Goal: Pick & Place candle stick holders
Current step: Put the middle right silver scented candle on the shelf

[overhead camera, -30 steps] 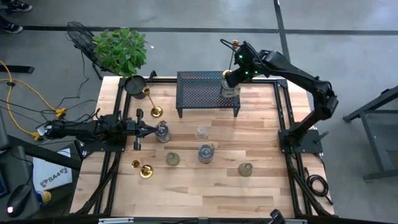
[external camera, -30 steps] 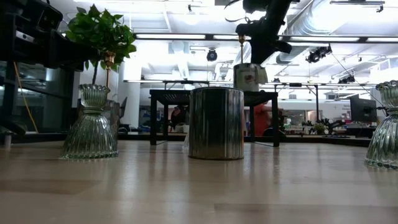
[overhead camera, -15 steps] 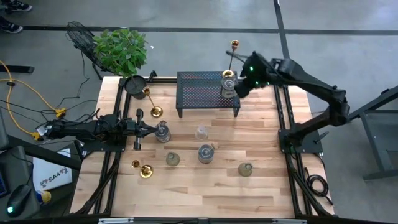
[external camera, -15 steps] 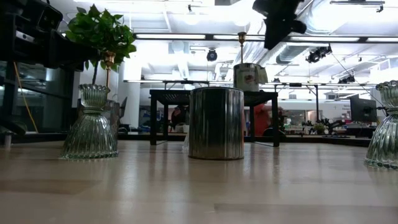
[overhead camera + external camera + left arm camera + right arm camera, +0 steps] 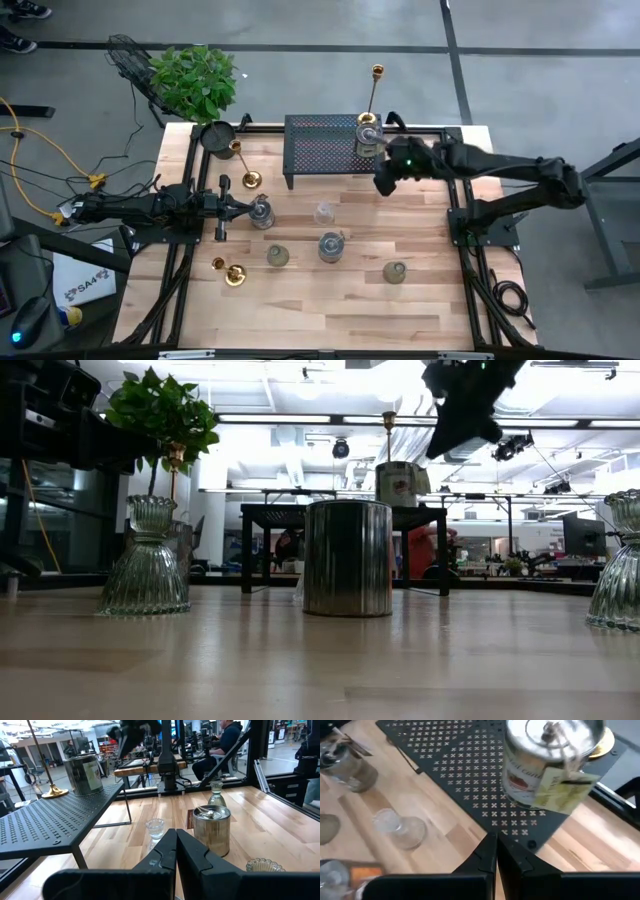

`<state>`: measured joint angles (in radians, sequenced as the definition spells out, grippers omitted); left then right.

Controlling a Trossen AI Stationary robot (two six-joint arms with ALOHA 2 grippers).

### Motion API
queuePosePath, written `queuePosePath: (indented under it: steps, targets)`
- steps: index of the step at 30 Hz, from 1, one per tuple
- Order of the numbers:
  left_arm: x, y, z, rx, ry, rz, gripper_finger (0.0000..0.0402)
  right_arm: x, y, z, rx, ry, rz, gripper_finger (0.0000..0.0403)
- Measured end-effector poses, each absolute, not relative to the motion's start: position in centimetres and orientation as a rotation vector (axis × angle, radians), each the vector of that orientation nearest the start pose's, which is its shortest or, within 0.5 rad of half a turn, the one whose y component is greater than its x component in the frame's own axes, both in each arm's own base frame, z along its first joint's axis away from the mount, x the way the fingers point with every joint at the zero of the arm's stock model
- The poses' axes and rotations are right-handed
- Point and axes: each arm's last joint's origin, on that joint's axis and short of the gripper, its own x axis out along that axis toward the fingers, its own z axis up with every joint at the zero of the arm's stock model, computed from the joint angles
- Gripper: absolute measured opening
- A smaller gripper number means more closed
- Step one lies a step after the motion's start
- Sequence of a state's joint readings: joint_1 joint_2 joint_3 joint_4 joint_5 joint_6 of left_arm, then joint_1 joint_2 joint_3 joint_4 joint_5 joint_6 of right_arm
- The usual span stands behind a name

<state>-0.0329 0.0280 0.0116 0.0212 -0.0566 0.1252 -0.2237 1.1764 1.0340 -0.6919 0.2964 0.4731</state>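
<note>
A silvery tin candle holder stands on the right end of the black mesh rack, and a tall gold candlestick stands upright behind it. My right gripper hovers shut and empty over the table, just in front of the rack's right end. On the table are a clear cup, a silvery tin, two greenish cups and two gold candlesticks. My left gripper waits shut at the left, beside another silvery cup. My left gripper's shut fingertips stand right next to the silvery cup at the table's left. I cannot tell whether they touch it, because the fingers hide that spot in the left wrist view.
A round black pot sits at the table's far left corner, with a leafy plant beyond it. Bare wood lies along the near edge. The room beyond shows desks and a seated person.
My right gripper has drawn away from the silvery tin on the rack, moving toward the table's near edge and sinking, and it tips more steeply down. The tin and the gold candlestick stay where they stood on the rack.
</note>
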Motion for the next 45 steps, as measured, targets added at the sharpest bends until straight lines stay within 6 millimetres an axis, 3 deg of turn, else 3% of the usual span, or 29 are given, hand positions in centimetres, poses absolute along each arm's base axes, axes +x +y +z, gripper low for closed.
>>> queuePosePath:
  steps: [6,14,29,45]
  targets:
    - [9.9,-0.2,16.7,0.125,-0.003,0.024,0.0,23.3,-5.7,27.0,0.355,0.596,-0.739,0.0003]
    - [9.9,-0.2,16.7,0.125,-0.003,0.024,0.0,23.7,-6.0,24.9,0.301,0.461,-0.758,0.0002]
    - [9.9,-0.2,16.7,0.125,-0.003,0.024,0.0,24.3,-6.0,22.8,0.168,0.343,-0.67,0.0002]
    - [9.9,-0.2,16.7,0.125,-0.003,0.024,0.0,25.5,-7.7,20.6,0.15,0.33,-0.818,0.0002]
